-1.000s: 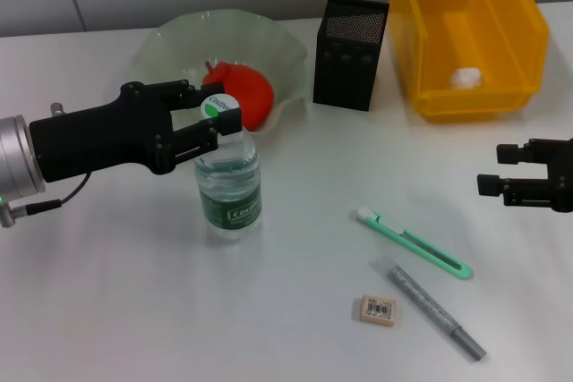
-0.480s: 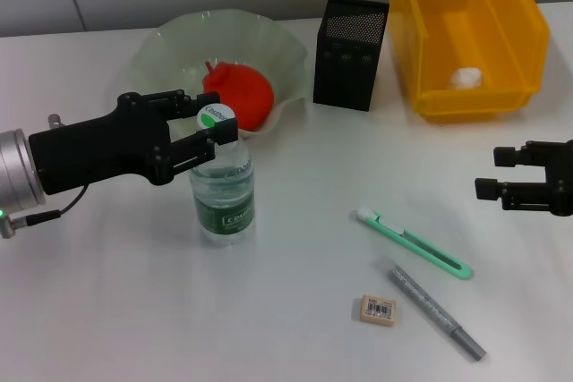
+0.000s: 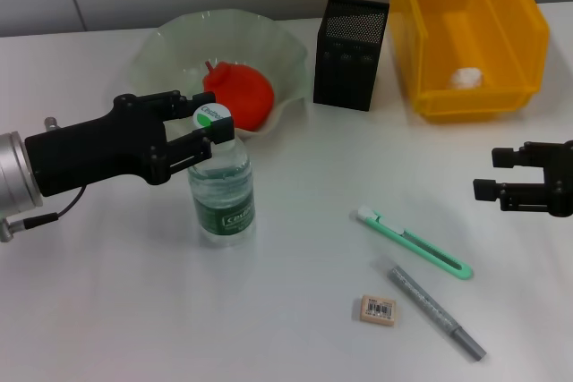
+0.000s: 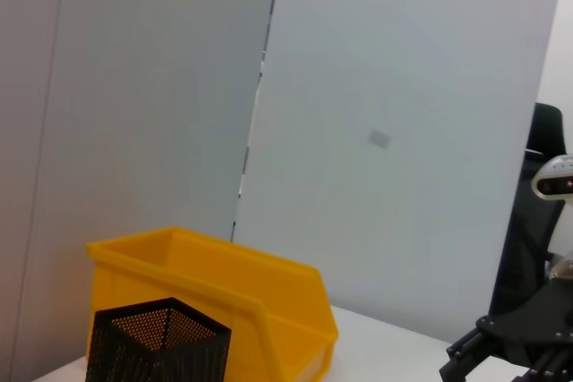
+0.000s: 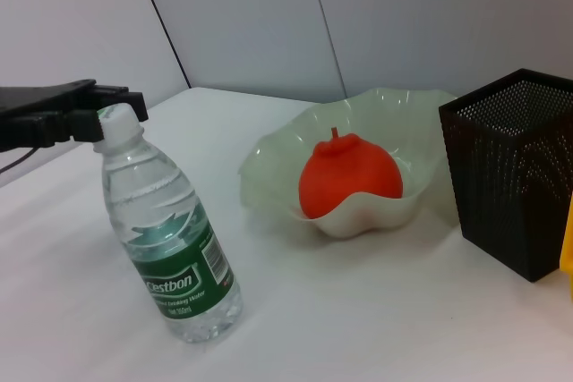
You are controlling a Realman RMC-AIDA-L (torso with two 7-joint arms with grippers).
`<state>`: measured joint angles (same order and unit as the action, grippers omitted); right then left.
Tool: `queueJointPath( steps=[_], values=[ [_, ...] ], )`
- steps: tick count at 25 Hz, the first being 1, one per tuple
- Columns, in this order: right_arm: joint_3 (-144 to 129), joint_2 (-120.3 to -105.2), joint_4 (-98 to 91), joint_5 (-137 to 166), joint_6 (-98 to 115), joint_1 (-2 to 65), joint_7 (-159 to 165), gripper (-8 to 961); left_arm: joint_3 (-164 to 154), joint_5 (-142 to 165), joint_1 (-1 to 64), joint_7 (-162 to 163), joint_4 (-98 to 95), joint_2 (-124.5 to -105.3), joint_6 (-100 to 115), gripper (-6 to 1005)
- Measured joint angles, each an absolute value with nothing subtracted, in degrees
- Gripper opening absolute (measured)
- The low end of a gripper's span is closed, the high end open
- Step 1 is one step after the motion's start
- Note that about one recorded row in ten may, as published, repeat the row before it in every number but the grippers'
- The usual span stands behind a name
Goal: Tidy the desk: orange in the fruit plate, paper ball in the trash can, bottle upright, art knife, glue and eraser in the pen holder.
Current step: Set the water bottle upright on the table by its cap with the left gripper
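A clear water bottle (image 3: 221, 190) with a green label stands nearly upright, tilted a little, in front of the fruit plate (image 3: 179, 35); it also shows in the right wrist view (image 5: 170, 239). My left gripper (image 3: 204, 125) is shut on the bottle's cap. The orange (image 3: 240, 94) lies in the plate. The paper ball (image 3: 466, 76) lies in the yellow bin (image 3: 528, 51). The green art knife (image 3: 414, 243), grey glue stick (image 3: 436, 310) and eraser (image 3: 377, 309) lie on the table. The black pen holder (image 3: 351, 40) stands behind them. My right gripper (image 3: 490, 173) is open and empty at the right.
The plate, pen holder and yellow bin stand in a row along the back of the white table. The knife, glue and eraser lie close together at the front, between the bottle and my right gripper.
My left gripper has moved a little to the left with the bottle, which now stands further left. The right arm has not moved.
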<state>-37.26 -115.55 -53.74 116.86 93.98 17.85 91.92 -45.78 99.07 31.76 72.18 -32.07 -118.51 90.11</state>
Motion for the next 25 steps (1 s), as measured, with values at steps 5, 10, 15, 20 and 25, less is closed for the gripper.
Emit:
queueJointPath(
  steps=[5,10,15,20,25],
  values=[
    [-37.2,-115.63,-53.9,116.9,94.1,17.9,92.1,724,-45.8,98.5,31.5,72.8,-32.0,-118.53,90.1,463],
    [-37.2,-115.66,-53.9,116.9,94.0,18.0,92.1,725,-46.1,98.5,31.5,72.9,-32.0,-118.51,90.5,501],
    [-37.2,-115.67,-53.9,116.9,94.1,18.0,92.1,725,-46.0,98.5,31.5,72.9,-32.0,-118.47,91.1,651],
    [-36.9,-115.50,-54.9,116.9,95.1,18.0,93.0,724,-45.6,98.3,30.3,72.9,-33.7,-118.25,92.5,768],
    [-37.2,-115.57,-60.1,117.3,97.7,17.7,96.9,724,-45.0,98.3,25.3,72.0,-38.3,-118.00,93.6,808]
  ],
)
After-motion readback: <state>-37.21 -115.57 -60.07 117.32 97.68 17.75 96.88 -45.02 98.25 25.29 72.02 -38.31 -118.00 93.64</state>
